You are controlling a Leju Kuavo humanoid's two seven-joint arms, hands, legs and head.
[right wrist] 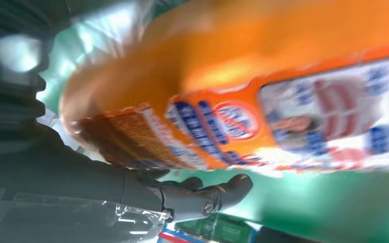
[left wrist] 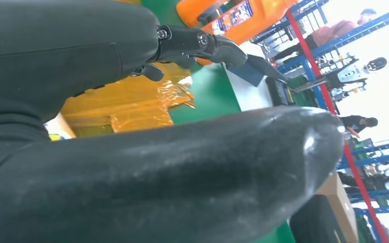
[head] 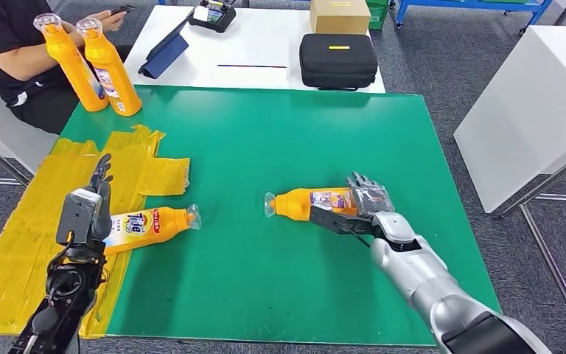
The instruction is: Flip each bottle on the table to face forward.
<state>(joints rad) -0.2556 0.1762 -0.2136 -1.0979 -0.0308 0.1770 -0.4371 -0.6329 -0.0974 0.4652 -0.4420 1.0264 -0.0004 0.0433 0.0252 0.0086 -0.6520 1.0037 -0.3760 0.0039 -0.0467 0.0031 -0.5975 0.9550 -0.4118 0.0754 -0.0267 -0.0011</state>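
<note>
Green counter (head: 265, 295). Two orange bottles upright at far left corner (head: 72, 60) (head: 112, 68), touching. Crumpled yellow sheeting (head: 22, 236) over left edge. Orange bottle (head: 151, 225) lying on side beside sheeting, cap toward centre. Another orange bottle (head: 306, 202) lying right of centre, cap pointing left.

Table mat (head: 265, 147): we saw plain green.
Bottles (head: 147, 225): we saw orange, with clear caps and white-blue-red labels.
Sheet (head: 22, 243): we saw crinkled yellow.
Case (head: 337, 60): we saw black with a yellow stripe.
</note>
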